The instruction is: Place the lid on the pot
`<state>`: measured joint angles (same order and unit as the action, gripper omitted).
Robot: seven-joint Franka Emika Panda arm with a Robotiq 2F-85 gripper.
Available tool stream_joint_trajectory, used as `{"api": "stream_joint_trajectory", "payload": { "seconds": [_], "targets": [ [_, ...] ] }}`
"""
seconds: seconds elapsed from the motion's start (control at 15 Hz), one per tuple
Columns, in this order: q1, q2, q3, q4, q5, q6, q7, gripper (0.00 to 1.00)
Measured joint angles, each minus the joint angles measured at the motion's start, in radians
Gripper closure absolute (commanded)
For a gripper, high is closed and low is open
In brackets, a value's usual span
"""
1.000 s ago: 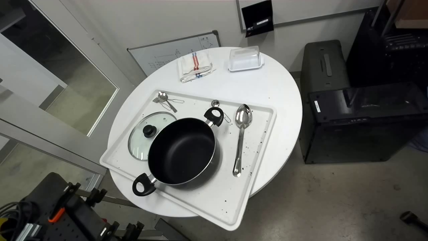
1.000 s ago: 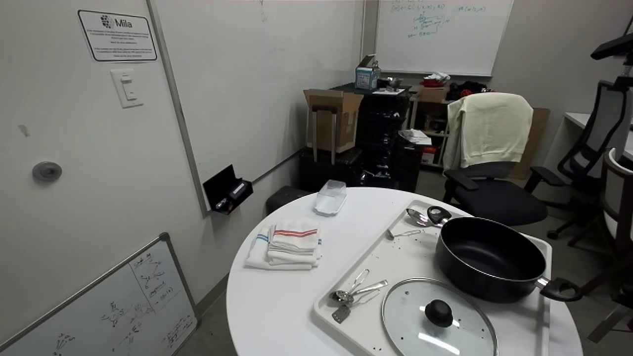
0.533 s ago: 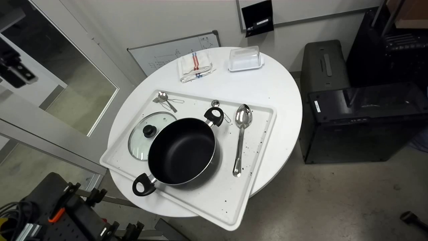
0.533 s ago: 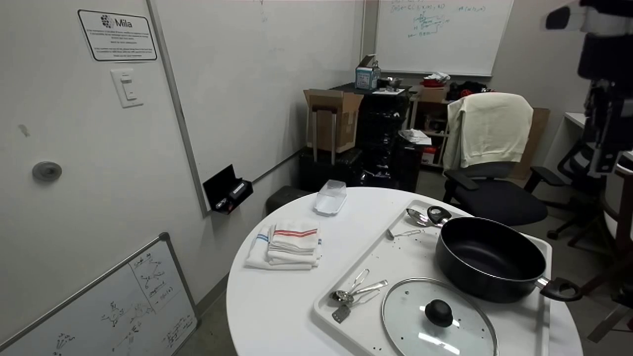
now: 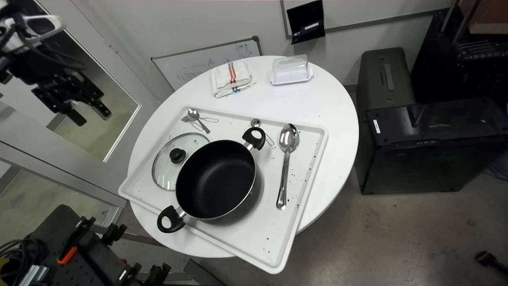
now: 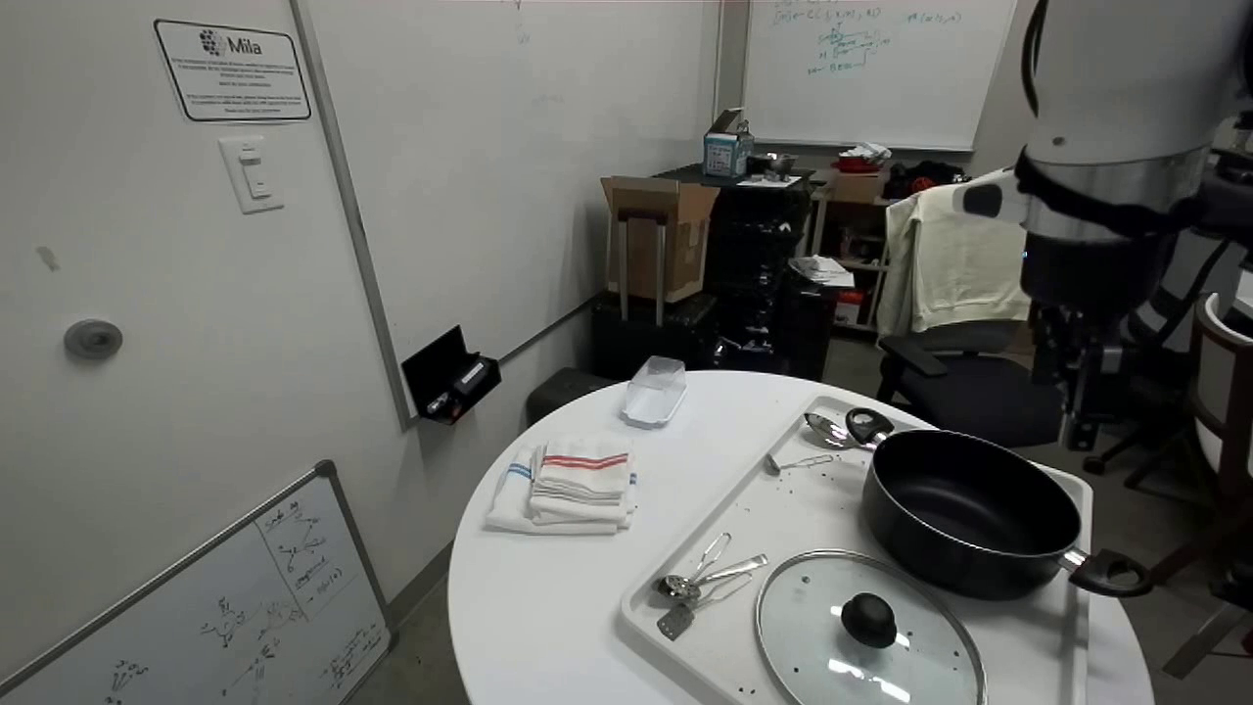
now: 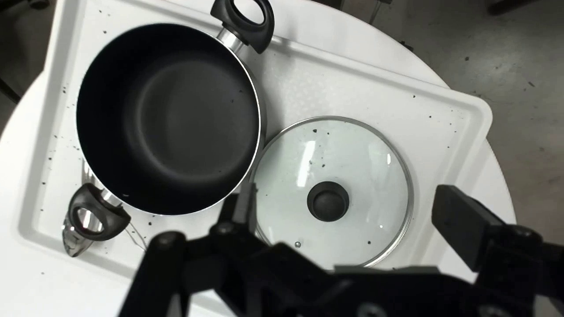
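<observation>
One black pot (image 7: 176,119), two handles (image 7: 252,32), one glass lid (image 7: 328,200), several tools (image 5: 91,114)

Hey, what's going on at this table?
A robot arm is meant to put the glass lid on the black pot. Right now its gripper hangs in the air, wide open and holding nothing. The lid lies flat on the white tray beside the pot, which stands uncovered, so the job isn't done yet.
</observation>
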<state>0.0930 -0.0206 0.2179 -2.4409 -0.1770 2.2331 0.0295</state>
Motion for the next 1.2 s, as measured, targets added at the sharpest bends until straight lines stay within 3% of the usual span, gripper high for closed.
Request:
{"api": "stream_joint_trajectory", "payload": {
  "seconds": [0.73, 1.2],
  "targets": [
    [0.012, 0.306, -0.046, 0.025, -0.068, 0.270, -0.150, 0.00],
    [0.059, 0.483, -0.083, 0.111, -0.142, 0.353, -0.161, 0.00]
  ]
}}
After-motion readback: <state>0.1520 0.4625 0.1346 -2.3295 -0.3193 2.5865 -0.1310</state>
